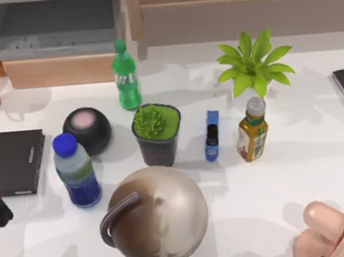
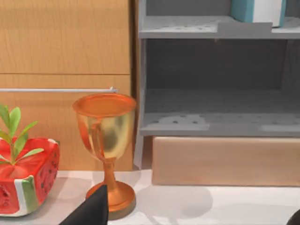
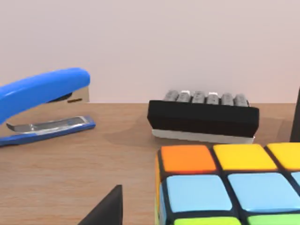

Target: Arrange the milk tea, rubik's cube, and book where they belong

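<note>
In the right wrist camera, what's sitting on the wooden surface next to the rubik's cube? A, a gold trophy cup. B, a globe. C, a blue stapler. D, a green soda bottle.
C: the right wrist view shows a blue stapler lying on the wooden surface, with the rubik's cube close in front of the camera and a black block with grey ridged pieces on top behind it.

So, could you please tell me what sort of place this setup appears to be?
Probably a simulated office or study desk: a white table backed by a grey shelf unit, with a globe, a blue stapler and a calculator.
</note>
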Robot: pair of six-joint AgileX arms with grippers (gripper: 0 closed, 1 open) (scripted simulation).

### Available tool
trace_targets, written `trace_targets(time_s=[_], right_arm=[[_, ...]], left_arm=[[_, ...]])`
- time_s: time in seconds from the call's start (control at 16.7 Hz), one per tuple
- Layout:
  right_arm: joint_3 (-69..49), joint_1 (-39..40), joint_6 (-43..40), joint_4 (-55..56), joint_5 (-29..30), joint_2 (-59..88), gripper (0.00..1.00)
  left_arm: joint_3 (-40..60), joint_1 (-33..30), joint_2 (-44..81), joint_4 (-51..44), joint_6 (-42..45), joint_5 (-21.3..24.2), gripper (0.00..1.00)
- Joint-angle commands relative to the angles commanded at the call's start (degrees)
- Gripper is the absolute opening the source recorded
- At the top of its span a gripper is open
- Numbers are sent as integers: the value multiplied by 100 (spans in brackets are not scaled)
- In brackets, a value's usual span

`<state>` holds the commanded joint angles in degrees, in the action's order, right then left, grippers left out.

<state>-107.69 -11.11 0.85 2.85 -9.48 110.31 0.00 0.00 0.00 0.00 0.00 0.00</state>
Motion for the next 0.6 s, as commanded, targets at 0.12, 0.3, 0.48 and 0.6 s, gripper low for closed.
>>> trace_targets(time_s=[0.12,0.3,0.48,0.6], right_arm=[[0,0,0,0,0,0,100],[0,0,0,0,0,0,100],[97,-21,0,22,-8,-82,100],[358,-37,0,81,-30,-282,100]], left_arm=[[0,0,0,0,0,0,100],[0,0,0,0,0,0,100],[0,0,0,0,0,0,100],[0,0,0,0,0,0,100]])
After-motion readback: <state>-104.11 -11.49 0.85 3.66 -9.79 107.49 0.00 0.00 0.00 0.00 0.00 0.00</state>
